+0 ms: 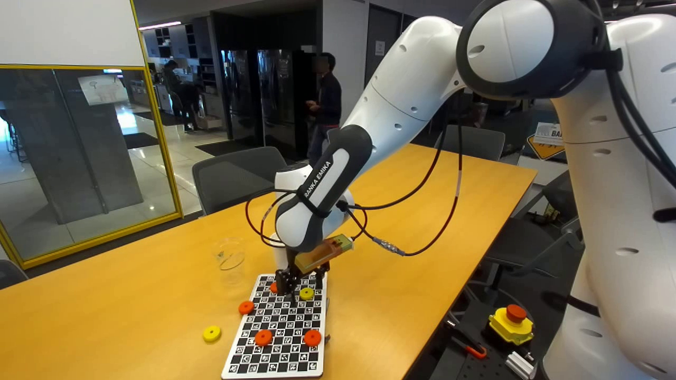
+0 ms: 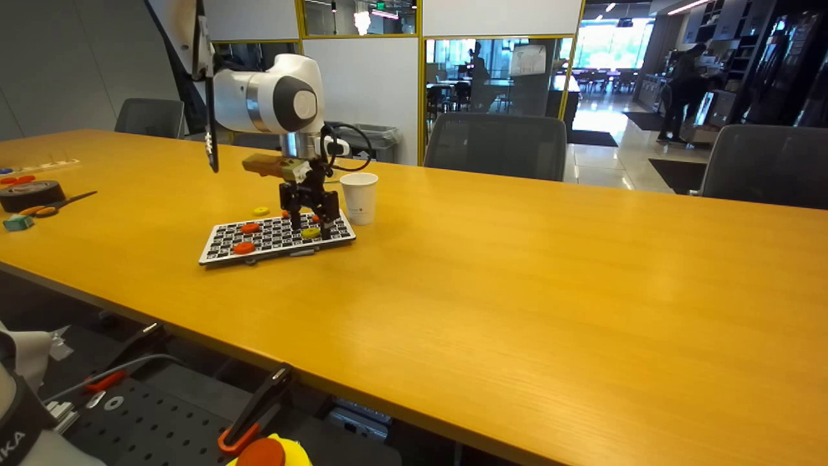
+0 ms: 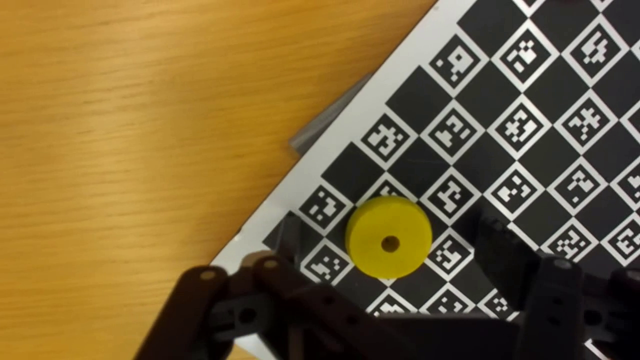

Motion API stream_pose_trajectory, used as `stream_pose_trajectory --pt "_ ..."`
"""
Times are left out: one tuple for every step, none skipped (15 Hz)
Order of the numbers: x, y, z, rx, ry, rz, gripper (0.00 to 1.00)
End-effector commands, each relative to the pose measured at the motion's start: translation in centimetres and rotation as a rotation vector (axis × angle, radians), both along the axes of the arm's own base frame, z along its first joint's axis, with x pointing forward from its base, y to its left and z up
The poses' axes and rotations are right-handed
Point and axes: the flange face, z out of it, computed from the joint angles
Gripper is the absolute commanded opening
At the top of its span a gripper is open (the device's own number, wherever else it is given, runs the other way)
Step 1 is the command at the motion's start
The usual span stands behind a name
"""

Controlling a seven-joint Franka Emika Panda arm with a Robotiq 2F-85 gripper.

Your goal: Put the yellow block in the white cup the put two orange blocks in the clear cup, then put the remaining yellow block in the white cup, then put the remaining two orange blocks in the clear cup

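Straddling the yellow block point(image 3: 388, 225), an unclenched claw point(image 3: 391, 244), gaps either side, near the edge of the checkered board point(image 3: 502, 90).

In an exterior view, the arm point(image 1: 395, 87) partly hides the white cup point(image 1: 279, 257), the gripper point(image 1: 306, 294) the far orange block point(image 1: 273, 288). In the wrist view, the board point(image 3: 482, 157) is cut off at right.

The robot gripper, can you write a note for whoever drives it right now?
Gripper: open, straddling a yellow block on the patterned board, not touching it.
Other yellow block: on the table. Three orange blocks: on the board. Fourth orange block: at the board's edge.
White cup, clear cup: near the board.
Done: no blocks in cups; all six lie outside.
Left: yellow to white, two orange to clear, then the same again.
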Motion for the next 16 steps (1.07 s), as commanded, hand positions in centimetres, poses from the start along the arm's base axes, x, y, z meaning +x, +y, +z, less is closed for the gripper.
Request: stream_pose_trajectory --pt "0.3 0.1 1.2 -0.025 -0.010 -0.007 0.58" --pt "0.3 0.0 1.4 -0.027 -0.013 -0.008 0.51" --pt "0.3 -0.1 1.6 -0.029 -0.015 -0.010 0.44" --pt "0.3 -0.1 1.7 -0.031 -0.015 -0.013 0.35" --pt "0.3 -0.1 1.8 -0.034 -0.013 -0.017 0.29" --pt "0.2 -0.2 1.9 -0.038 -0.012 -0.021 0.20" --pt "0.2 -0.2 2.0 -0.042 -0.008 -0.027 0.23" --pt "0.1 -0.2 2.1 -0.047 -0.001 -0.031 0.24" --pt "0.0 -0.2 2.3 -0.049 0.004 -0.037 0.24" --pt "0.0 -0.3 2.7 -0.055 0.007 -0.045 0.24" --pt "0.0 -0.5 3.3 -0.055 0.013 -0.052 0.24" --pt "0.0 -0.5 3.8 -0.055 0.018 -0.060 0.24" --pt "-0.1 -0.7 4.6 -0.055 0.021 -0.062 0.24" --pt "-0.1 -0.7 5.6 -0.055 0.017 -0.063 0.24" --pt "0.1 -0.8 6.5 -0.058 0.008 -0.068 0.24" --pt "0.3 -0.9 7.6 -0.050 -0.006 -0.068 0.24"
